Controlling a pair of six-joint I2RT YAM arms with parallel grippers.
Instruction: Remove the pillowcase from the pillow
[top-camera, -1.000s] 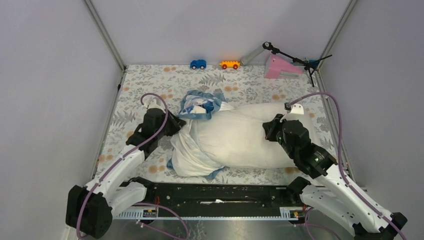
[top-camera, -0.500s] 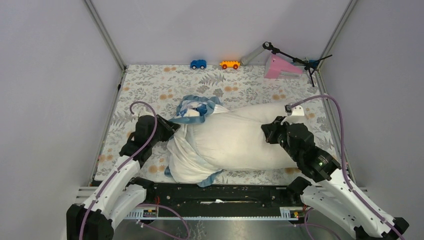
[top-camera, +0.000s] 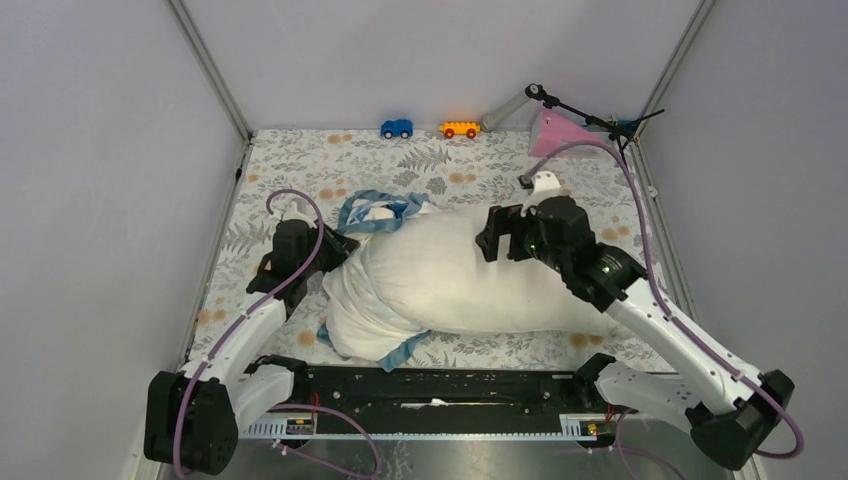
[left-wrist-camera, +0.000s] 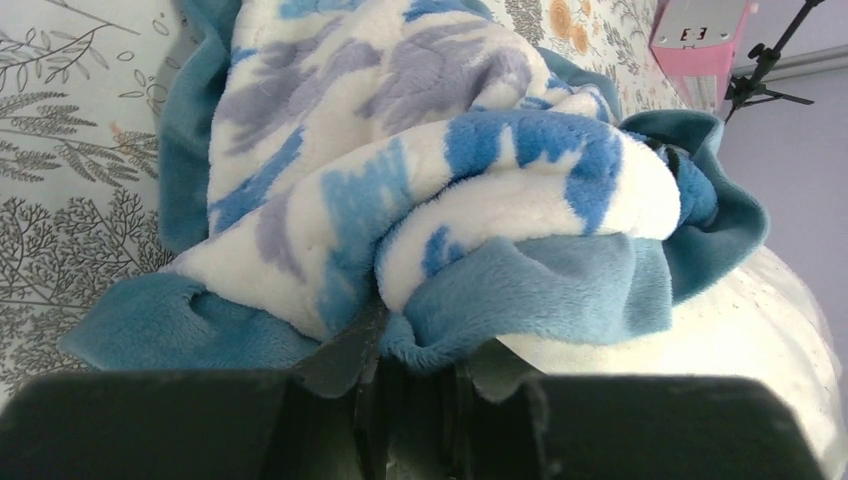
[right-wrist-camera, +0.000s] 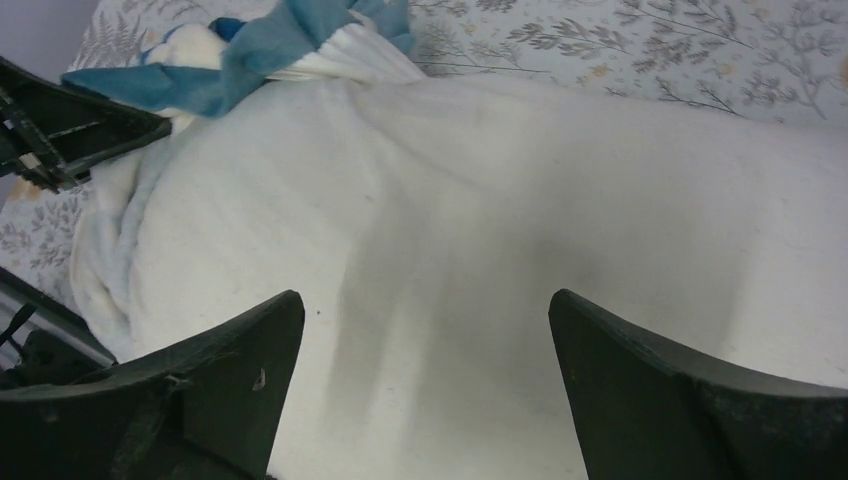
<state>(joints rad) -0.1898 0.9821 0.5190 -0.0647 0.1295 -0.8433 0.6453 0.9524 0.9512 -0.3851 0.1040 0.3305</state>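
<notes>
Two arms split the work here. Our left gripper is pinched tight on a fold of the pillowcase, with the blue edging and plush print bunched just ahead of it, which gives it a firm hold for pulling the cover. Our right gripper has its fingers spread wide over the bare pillow, holding nothing; we cannot tell whether it touches the surface. From above, the pillow lies across the middle of the floral table cloth, and the pillowcase is gathered around its left end only. We judge most of the pillow is already free. The right side probably needs a fresh grip so the pillow is pinned against the pull.
</notes>
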